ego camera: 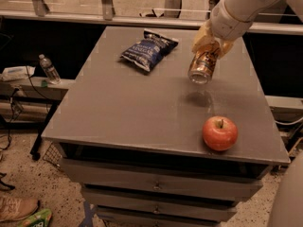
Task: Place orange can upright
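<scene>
In the camera view we look down on a grey bench (118, 117) with a flat, bare-looking top and a stack of drawers (156, 186) beneath its front edge. It stands on a speckled floor (42, 183). To the left a clear water bottle (49, 69) stands on a low ledge among cables, and a shoe (16, 208) lies at the lower left corner. Behind the bench runs a railing (106, 1) with bright ground beyond it.

On the bench a blue chip bag (149, 51) lies near the far edge, and a red apple (220, 133) sits close to the front right corner, well apart from the bag.

The orange can (202, 66) hangs in the air above the far right part of the bench, between bag and apple, and touches no surface; we see its faint shadow (199, 98) on the top below it. Its long axis is tilted, not upright: the upper end goes up and right into the gripper, and the silver end faces down and toward us.

The gripper (209, 48) comes in from the upper right on a white arm (241, 6). Its yellowish fingers (200, 38) are clamped on the can's upper half, one on each side.
</scene>
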`<state>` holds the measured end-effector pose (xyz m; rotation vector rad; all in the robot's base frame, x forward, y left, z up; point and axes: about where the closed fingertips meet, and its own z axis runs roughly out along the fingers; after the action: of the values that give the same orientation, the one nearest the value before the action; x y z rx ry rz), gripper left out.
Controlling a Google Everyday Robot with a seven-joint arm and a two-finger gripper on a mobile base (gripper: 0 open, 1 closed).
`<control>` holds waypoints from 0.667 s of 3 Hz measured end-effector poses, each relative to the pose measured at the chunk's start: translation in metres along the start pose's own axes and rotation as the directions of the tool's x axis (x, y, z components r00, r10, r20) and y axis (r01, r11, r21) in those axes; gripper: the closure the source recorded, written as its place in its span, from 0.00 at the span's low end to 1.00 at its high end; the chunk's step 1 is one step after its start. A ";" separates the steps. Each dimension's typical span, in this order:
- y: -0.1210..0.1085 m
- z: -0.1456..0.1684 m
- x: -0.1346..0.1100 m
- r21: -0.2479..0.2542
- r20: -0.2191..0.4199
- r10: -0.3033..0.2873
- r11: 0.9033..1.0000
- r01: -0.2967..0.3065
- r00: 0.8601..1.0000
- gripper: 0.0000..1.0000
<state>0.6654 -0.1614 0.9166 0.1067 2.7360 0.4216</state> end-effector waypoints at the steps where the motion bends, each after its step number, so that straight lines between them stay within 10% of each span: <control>1: 0.002 0.001 -0.003 -0.021 0.022 -0.031 0.999 0.032 0.999 1.00; 2: 0.005 -0.001 -0.008 -0.012 0.128 -0.175 0.984 0.178 0.976 1.00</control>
<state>0.6726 -0.1583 0.9221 -0.1117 2.5882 0.3824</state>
